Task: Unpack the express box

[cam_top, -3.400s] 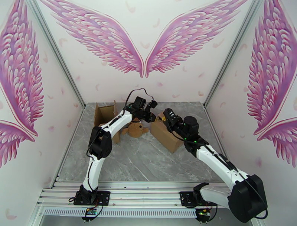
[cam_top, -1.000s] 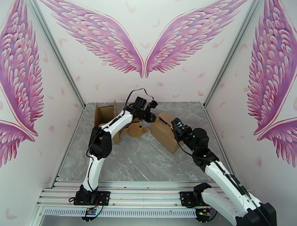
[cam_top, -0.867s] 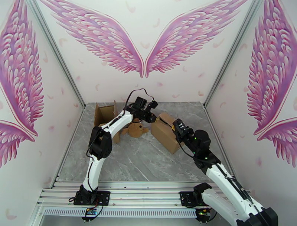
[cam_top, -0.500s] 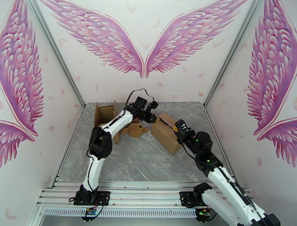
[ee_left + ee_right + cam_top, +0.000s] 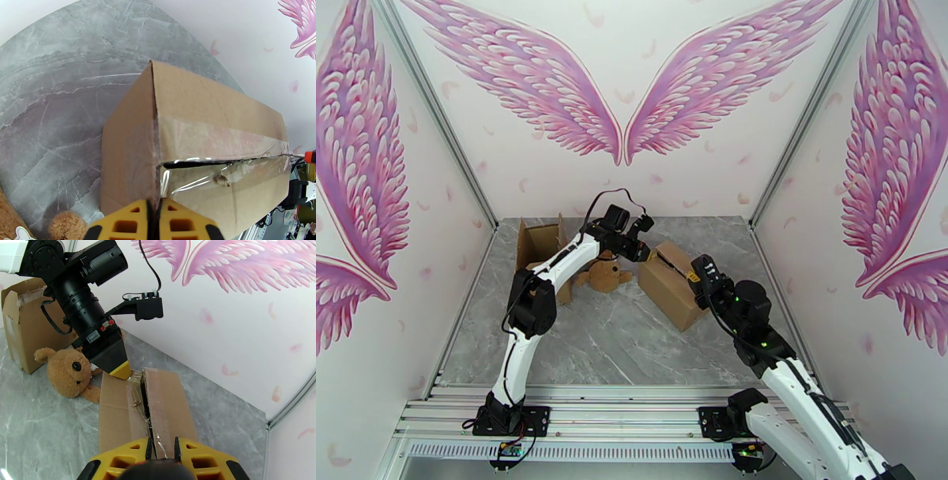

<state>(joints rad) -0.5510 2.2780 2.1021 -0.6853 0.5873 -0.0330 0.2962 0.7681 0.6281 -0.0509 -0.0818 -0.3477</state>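
The taped brown express box lies on the grey table, right of centre. The clear tape along its top seam is slit and crinkled. My left gripper is shut, its yellow tips pressed on the box's far-left end, right at the seam. At the box's near-right end my right gripper hovers over the seam. Its fingers are closed on a small orange-handled cutter, whose thin blade points at the slit.
A brown teddy bear lies on the table just left of the box, under my left arm. An opened cardboard box stands at the back left. White walls close in the table behind and on both sides.
My right arm has drawn back along the box top toward its near-right end. My left gripper has stayed at the far end of the box.
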